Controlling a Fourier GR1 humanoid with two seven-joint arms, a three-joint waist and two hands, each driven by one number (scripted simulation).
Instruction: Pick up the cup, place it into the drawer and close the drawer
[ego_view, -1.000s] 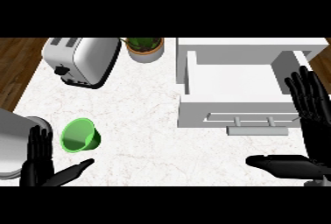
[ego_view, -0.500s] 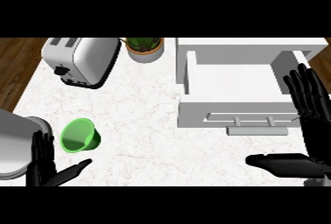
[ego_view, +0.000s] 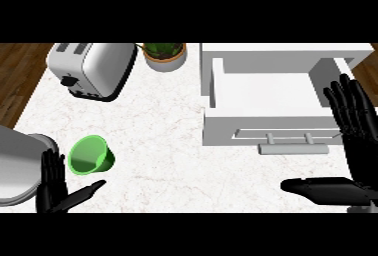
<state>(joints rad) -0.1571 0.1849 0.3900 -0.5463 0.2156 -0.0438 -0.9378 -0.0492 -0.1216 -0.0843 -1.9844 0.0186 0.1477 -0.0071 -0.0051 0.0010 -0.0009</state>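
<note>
Nothing done yet: green cup lies on surface lower left, ungrasped; left hand just below, fingers spread; drawer open upper right; right hand spread, resting.

A silver toaster is standing at an angle at the upper left of the frame on the white marble counter. A potted plant is standing just right of it, at top centre. Dark wooden floor is showing along the left edge.

One green cup, one open drawer, one toaster, one potted plant, two hands.
</note>
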